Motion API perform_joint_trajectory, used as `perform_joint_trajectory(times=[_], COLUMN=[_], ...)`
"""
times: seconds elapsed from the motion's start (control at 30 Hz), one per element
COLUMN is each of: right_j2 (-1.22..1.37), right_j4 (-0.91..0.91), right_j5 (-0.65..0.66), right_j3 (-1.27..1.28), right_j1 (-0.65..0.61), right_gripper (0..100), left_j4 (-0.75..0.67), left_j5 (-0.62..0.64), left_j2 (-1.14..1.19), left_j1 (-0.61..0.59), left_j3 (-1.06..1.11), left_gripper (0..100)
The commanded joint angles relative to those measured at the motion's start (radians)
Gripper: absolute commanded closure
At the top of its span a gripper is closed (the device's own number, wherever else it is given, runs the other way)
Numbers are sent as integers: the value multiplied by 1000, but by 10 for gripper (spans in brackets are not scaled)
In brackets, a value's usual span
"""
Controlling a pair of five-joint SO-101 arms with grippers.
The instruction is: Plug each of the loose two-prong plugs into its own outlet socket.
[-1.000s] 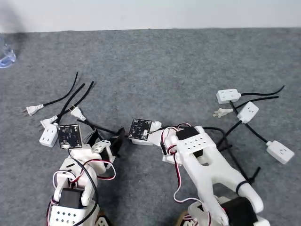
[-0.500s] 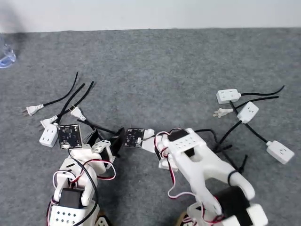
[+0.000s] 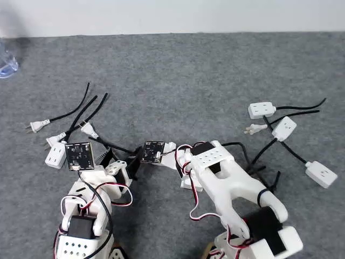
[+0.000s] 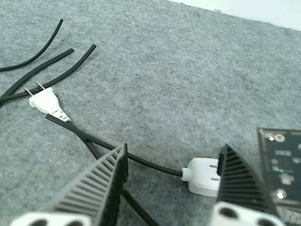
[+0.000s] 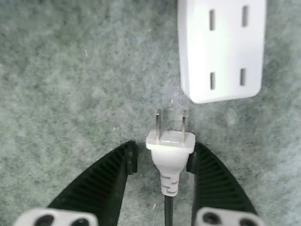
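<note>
Right gripper (image 5: 164, 147), clamped on a white plug (image 5: 170, 141) whose prongs point at the white socket block (image 5: 221, 49) just ahead, not touching it; left gripper (image 4: 174, 149), jaws spread wide above a black cord (image 4: 150, 163) on the grey carpet (image 4: 188, 70).

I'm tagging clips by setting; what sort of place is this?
Likely a robotics lab test bench rather than a home. A grey felt-like mat covers the table, a plain white backdrop stands behind it, and a short-corded two-prong plug faces a loose outlet block.
</note>
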Motion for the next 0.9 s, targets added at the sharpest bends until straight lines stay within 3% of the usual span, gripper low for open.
perform_joint_trajectory(times=[0.0, 0.07, 0.4, 0.67, 0.87], right_j2=[10, 10, 2, -160, -294], right_j4=[-24, -27, -117, -97, 64], right_j5=[72, 94, 20, -187, -299], right_j3=[-34, -38, -23, -40, -95], right_j1=[-12, -10, -7, -1, -30], right_gripper=[927, 998, 990, 990, 990], left_j4=[3, 3, 3, -9, -210], left_j5=[-12, -12, -12, -12, 55], left_j2=[-2, -2, -2, -8, -8], left_j1=[6, 6, 6, 6, 8], left_j3=[-12, -12, -12, -12, -12], left_gripper=[709, 709, 709, 709, 709])
